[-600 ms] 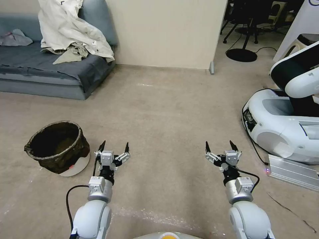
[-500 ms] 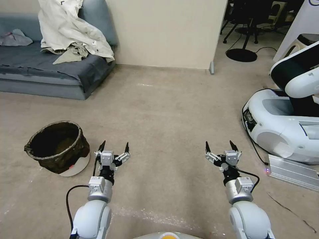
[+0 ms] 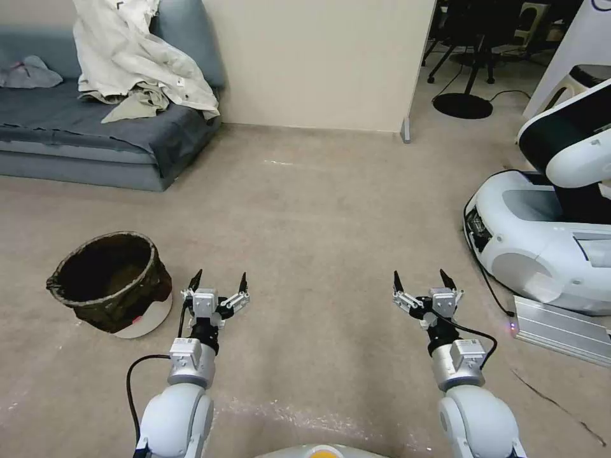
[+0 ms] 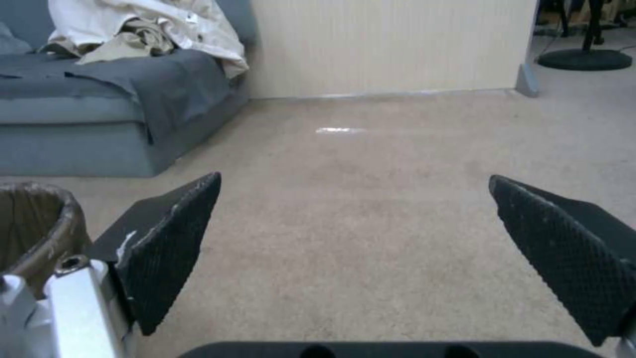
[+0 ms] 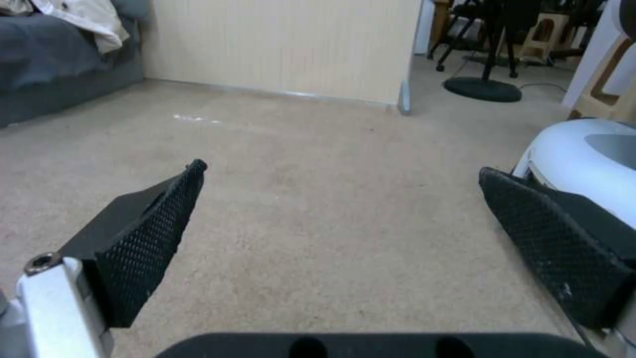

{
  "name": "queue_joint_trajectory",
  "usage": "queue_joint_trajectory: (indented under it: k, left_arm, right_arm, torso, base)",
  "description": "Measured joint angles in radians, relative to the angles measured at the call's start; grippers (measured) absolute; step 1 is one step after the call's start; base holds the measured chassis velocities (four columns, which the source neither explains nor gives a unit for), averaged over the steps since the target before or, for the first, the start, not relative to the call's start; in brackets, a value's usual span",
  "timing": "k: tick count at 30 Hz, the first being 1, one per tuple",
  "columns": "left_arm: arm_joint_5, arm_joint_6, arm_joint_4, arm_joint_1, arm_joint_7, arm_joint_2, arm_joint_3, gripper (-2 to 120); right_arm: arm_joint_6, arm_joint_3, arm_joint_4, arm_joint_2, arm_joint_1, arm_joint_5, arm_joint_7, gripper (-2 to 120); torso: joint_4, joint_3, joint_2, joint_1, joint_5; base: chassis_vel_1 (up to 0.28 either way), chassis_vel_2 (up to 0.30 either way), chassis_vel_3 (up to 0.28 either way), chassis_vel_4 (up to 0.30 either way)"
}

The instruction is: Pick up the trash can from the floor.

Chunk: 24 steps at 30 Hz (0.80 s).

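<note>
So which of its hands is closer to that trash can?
The left hand, open, just beside the trash can, not touching. The right hand, also open, is much farther across the floor.

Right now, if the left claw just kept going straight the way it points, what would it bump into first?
Probably nothing soon: the open left gripper points over bare carpet toward the beige wall. The trash can sits off to its left, outside that line.

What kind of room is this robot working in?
Probably an office or lab lounge: a grey sofa heaped with clothes on carpet, office chairs behind a partition, and another white robot parked nearby.
</note>
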Motion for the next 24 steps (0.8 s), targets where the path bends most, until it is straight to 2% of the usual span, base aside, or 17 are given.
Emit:
queue_joint_trajectory:
  k: [2, 4, 5, 8, 9, 12, 16, 17, 18, 24]
  left_arm:
    - [-0.004, 0.006, -0.004, 0.000, 0.000, 0.000, 0.000, 100]
    - [-0.043, 0.062, -0.059, -0.008, -0.002, -0.011, 0.000, 100]
    - [-0.043, 0.062, -0.059, -0.008, -0.002, -0.011, 0.000, 100]
    - [-0.117, 0.168, -0.156, -0.022, -0.011, -0.030, 0.001, 100]
    - [-0.117, 0.168, -0.156, -0.022, -0.011, -0.030, 0.001, 100]
    - [-0.200, 0.292, -0.274, -0.035, -0.019, -0.048, -0.005, 100]
    - [-0.211, 0.318, -0.306, -0.023, -0.025, -0.029, -0.045, 100]
    - [-0.212, 0.315, -0.305, -0.020, -0.025, -0.022, -0.052, 100]
    - [-0.213, 0.292, -0.291, -0.015, -0.027, -0.014, -0.064, 100]
    - [-0.216, 0.253, -0.260, 0.002, -0.026, -0.014, -0.070, 100]
  right_arm:
    - [-0.017, 0.004, 0.022, 0.002, -0.004, 0.003, 0.000, 100]
    - [-0.074, 0.017, 0.099, 0.010, -0.016, 0.017, 0.002, 100]
    - [-0.074, 0.017, 0.099, 0.010, -0.016, 0.017, 0.002, 100]
    - [-0.157, 0.037, 0.207, 0.021, -0.034, 0.037, 0.007, 100]
    - [-0.157, 0.037, 0.207, 0.021, -0.034, 0.037, 0.007, 100]
    - [-0.234, 0.056, 0.322, 0.030, -0.056, 0.066, 0.011, 100]
    - [-0.207, 0.063, 0.328, 0.013, -0.074, 0.087, 0.005, 100]
    - [-0.193, 0.064, 0.323, 0.006, -0.079, 0.094, 0.001, 100]
    - [-0.166, 0.064, 0.310, -0.002, -0.086, 0.103, 0.000, 100]
    - [-0.111, 0.063, 0.280, -0.013, -0.095, 0.115, 0.002, 100]
  torso:
    - [0.0001, 0.000, 0.000, 0.000, 0.0001]
    - [0.0000, 0.000, 0.000, 0.000, -0.0002]
    - [0.0000, 0.000, 0.000, 0.000, -0.0002]
    - [-0.0001, 0.000, 0.000, 0.000, 0.0000]
    - [-0.0001, 0.000, 0.000, 0.000, 0.0000]
    - [-0.0006, 0.000, 0.000, 0.000, -0.0007]
    - [0.0002, 0.000, 0.000, 0.000, 0.0010]
    - [0.0003, 0.000, 0.000, 0.000, -0.0008]
    - [0.0001, 0.000, 0.000, 0.000, 0.0003]
    - [0.0000, 0.000, 0.000, 0.000, -0.0002]
  base:
    - [0.000, 0.000, 0.000, 0.000]
    - [0.000, 0.000, 0.000, 0.000]
    - [0.000, 0.000, 0.000, 0.000]
    - [0.000, 0.000, 0.000, 0.000]
    - [0.000, 0.000, 0.000, 0.000]
    - [0.000, 0.000, 0.000, 0.000]
    - [0.000, 0.000, 0.000, 0.000]
    - [0.000, 0.000, 0.000, 0.000]
    - [0.000, 0.000, 0.000, 0.000]
    - [0.000, 0.000, 0.000, 0.000]
